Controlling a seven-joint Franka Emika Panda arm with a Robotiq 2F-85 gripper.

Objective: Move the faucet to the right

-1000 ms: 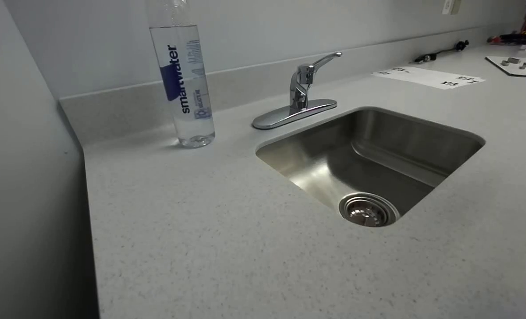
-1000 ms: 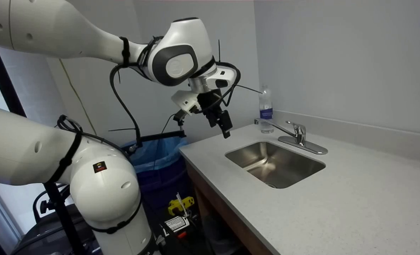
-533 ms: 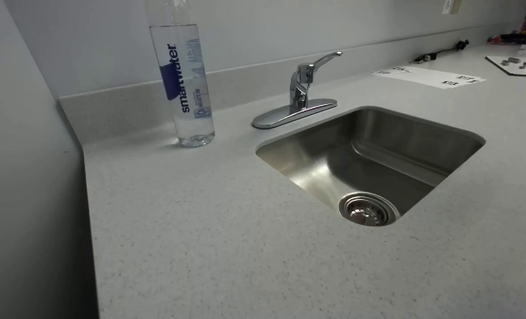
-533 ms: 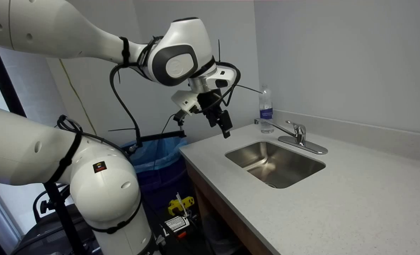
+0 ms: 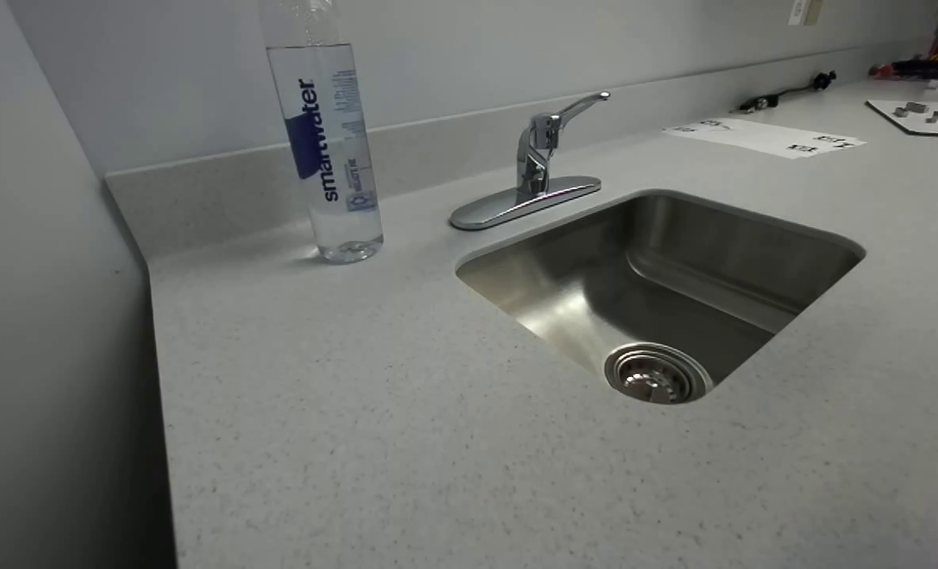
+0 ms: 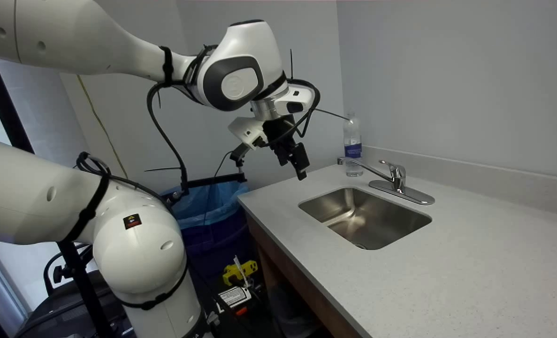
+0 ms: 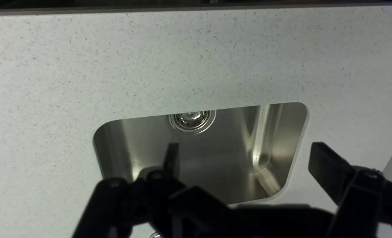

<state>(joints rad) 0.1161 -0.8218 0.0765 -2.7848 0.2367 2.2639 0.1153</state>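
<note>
Faucet [image 5: 533, 162] beside sink [image 5: 721, 237], upright bottle [image 5: 330, 150] near, tool [image 7: 245, 145] aloft, jaws apart

The arm [image 6: 137, 253] is white, smooth and rounded, dotted with small grey spots [image 6: 51, 193]. Black straps [image 6: 88, 213] bind a looping black cable [image 6: 150, 104] to it, and thin tie ends [image 6: 291, 63] poke out like whiskers. A dark grey ring [image 6: 212, 84] frames a faintly marked pale disc [image 6: 236, 85]; a black sticker [image 6: 132, 221] carries yellow and red. Beyond a silver collar [image 6: 264, 110], the tool [image 7: 247, 157] is black and blocky, its fingers [image 7: 329, 170] squared off, with blurred, round, screw-like heads [image 7: 115, 182] in the wrist view.
</note>
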